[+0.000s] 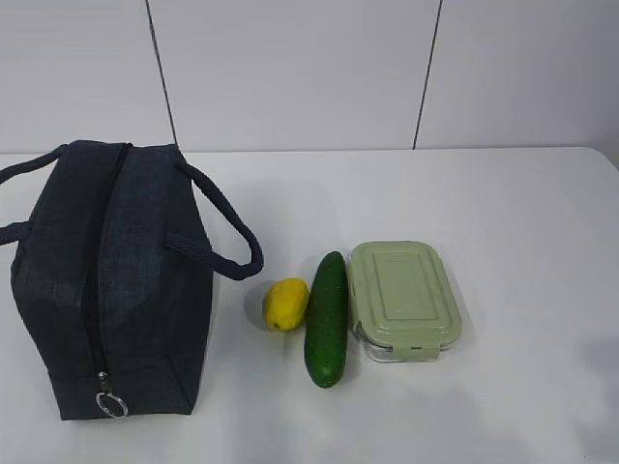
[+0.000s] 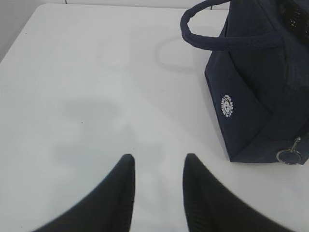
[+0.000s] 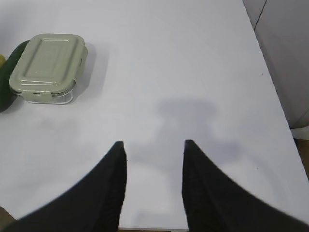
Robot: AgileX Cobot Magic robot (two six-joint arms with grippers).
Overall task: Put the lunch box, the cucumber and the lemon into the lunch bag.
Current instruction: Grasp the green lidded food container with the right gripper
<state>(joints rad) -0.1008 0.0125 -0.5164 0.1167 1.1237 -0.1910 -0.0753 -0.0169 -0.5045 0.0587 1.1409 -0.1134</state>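
Both pairs of dark fingers stand apart and hold nothing: the left gripper (image 2: 157, 166) hovers over bare white surface (image 2: 87, 96) just beside the near end of the lunch bag (image 2: 260, 92), and the right gripper (image 3: 153, 154) hovers over bare surface well to the right of the lunch box (image 3: 47, 67). The navy bag lies at the left of the exterior view with its top zipper (image 1: 102, 290) appearing closed along its length and the metal ring pull (image 1: 110, 403) at the near end. Just right of the bag sit the lemon (image 1: 285, 303), then the cucumber (image 1: 327, 319) touching the green-lidded box, all in a tight row. The likely first step is opening the bag, so the left fingers should pinch the ring squarely and draw it straight along the zipper line, probably with the other arm steadying the soft fabric so the bag does not slide or crumple.
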